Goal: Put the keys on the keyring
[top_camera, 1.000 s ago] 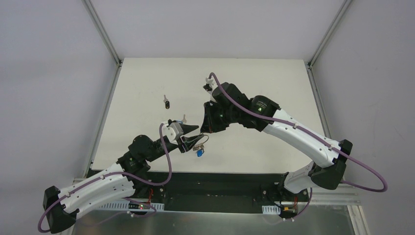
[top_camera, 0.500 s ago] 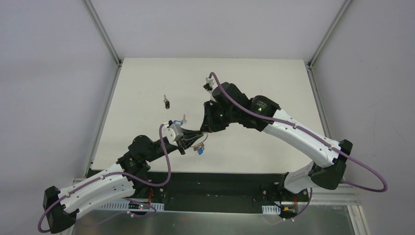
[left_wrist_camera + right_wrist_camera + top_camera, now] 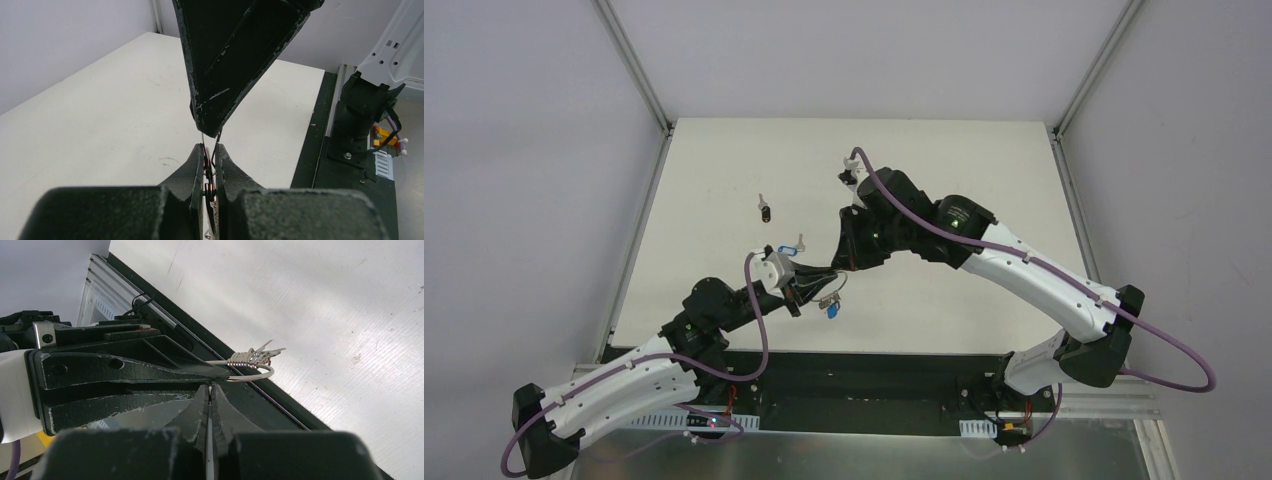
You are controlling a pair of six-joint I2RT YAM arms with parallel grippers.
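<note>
My left gripper (image 3: pixel 817 279) is shut on the keyring (image 3: pixel 256 376), a thin silver wire ring held above the table near its front edge. Several silver keys (image 3: pixel 251 358) hang bunched on the ring, and the blue-headed key (image 3: pixel 834 311) dangles below it. In the left wrist view the ring wire runs edge-on between my shut left gripper (image 3: pixel 210 150). My right gripper (image 3: pixel 210 389) is shut on the same ring, right at the left fingers (image 3: pixel 130 372). The right fingers (image 3: pixel 225 65) hang just above the left jaws.
A loose key with a dark head (image 3: pixel 766 211) lies on the white table (image 3: pixel 944 180) to the left. Another small key (image 3: pixel 799 241) lies just behind the left gripper. The black front rail (image 3: pixel 904 365) runs below both grippers.
My left gripper has shifted slightly with the ring, closing in under the right gripper's tip. The right arm has barely moved.
</note>
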